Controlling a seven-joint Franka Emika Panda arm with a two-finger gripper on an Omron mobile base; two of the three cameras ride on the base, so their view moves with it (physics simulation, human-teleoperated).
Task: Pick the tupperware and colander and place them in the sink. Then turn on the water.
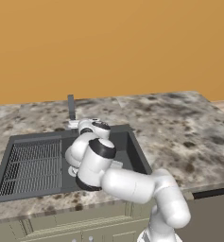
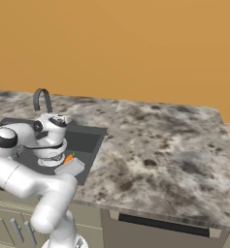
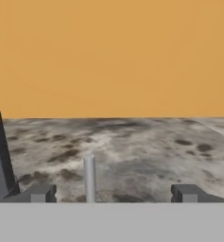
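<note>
From my seat the arm is folded low over the sink [image 1: 132, 146], which sits sunk into the marbled desk [image 2: 160, 145] with cabinet fronts along the near edge below it. In the right base view, the nearest thing in the basin is the tupperware [image 2: 70, 167], a pale rectangular box sitting at the near right corner of the sink. Just past it there's a small orange bit [image 2: 68, 158] on the basin floor, can't tell what it is. Right beside that, to the left, is the colander [image 2: 51, 156], the round white bowl, sitting in the basin too with the robot's wrist right over it, so I only see its lower part and foot. In the left base view the ribbed drainboard [image 1: 30, 166] takes up the left half of the sink and the arm hides most of the open basin.

The pincer [image 3: 113, 194] is up at the far side of the sink, pointing toward the back wall. In the hand view its two dark fingertips [image 3: 42, 194] stand wide apart with nothing between them except a thin grey upright rod [image 3: 89, 177] further out, which looks like the faucet handle, though I can't say for sure. The dark faucet [image 2: 41, 99] itself rises at the far rim of the sink. Behind it is more desk and then the plain orange wall [image 1: 108, 42].
</note>
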